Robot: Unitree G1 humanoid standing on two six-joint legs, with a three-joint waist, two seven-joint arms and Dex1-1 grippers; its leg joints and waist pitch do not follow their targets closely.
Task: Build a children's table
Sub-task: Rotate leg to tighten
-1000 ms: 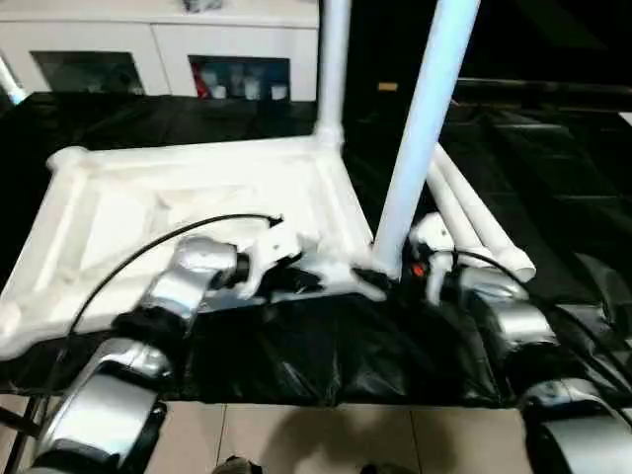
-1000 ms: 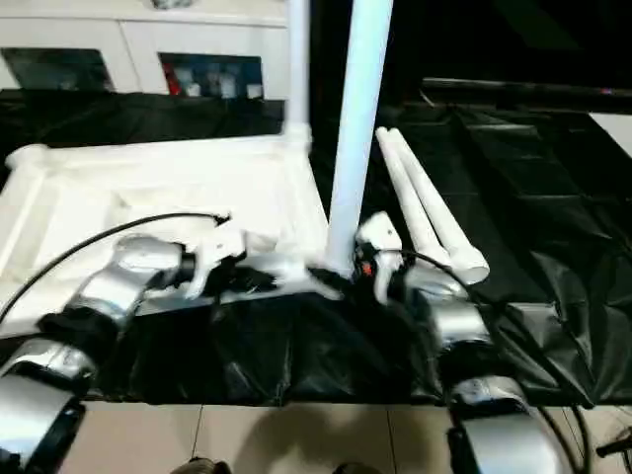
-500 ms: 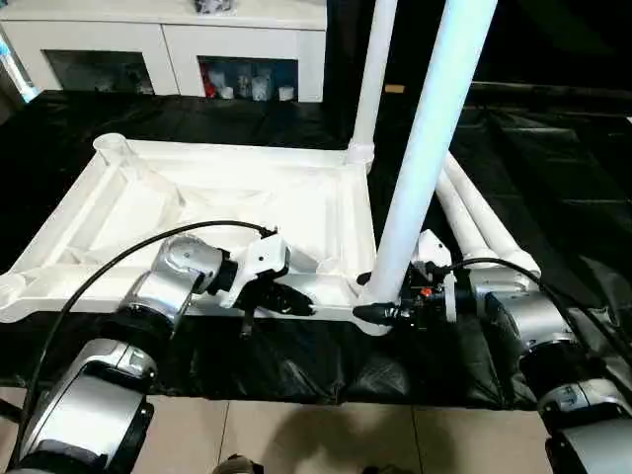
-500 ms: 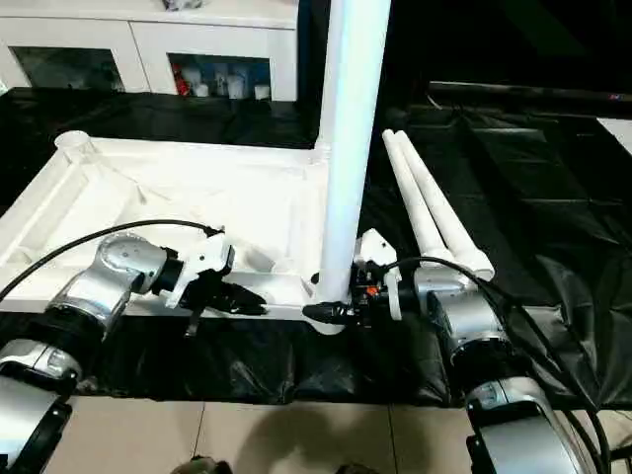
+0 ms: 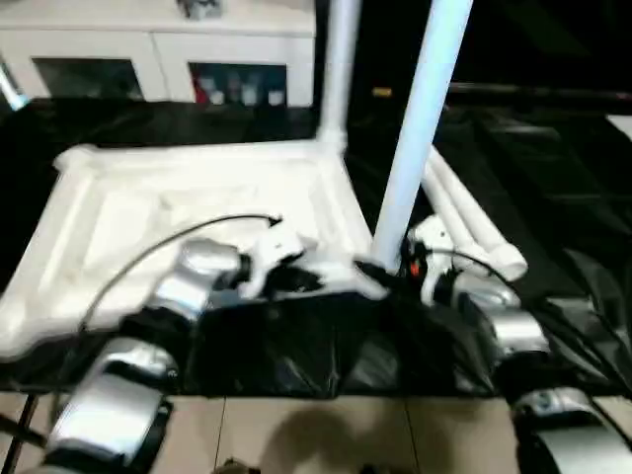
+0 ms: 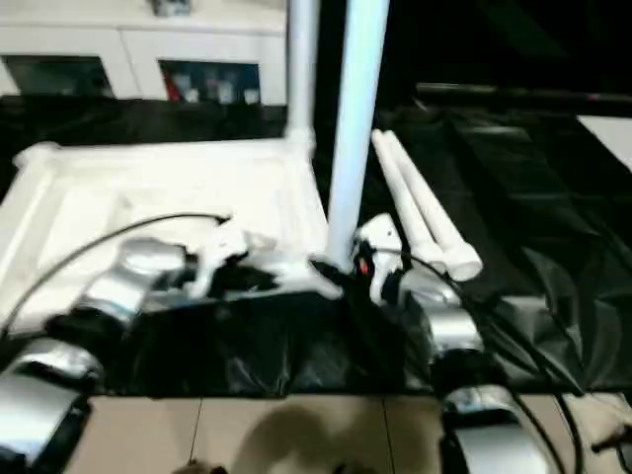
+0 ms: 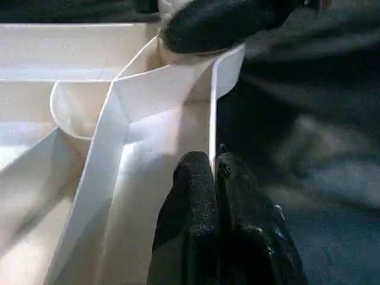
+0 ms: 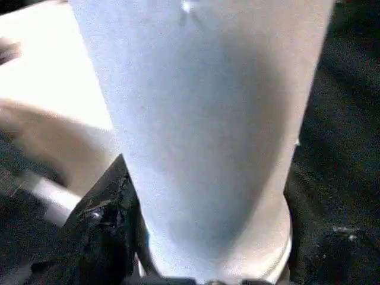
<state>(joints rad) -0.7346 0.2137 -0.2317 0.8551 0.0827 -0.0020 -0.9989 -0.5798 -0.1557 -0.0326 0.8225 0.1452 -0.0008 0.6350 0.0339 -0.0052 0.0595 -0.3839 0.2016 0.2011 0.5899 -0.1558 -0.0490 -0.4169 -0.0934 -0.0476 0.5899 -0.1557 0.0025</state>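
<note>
I see a white cabinet point(image 5: 158, 59) along the back wall behind a black-sheeted work surface point(image 5: 553, 178). The tabletop point(image 5: 178, 197) lies underside up there. My right gripper point(image 5: 380, 275) clasps the near upright leg point(image 5: 415, 128); my left gripper point(image 7: 215, 172) pinches the tabletop's rim.

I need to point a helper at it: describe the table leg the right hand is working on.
Find the white tabletop lying underside-up on the black sheet. At its near right corner a white leg stands upright, beside the right hand. The other upright leg is at the far corner; two lie flat.
</note>
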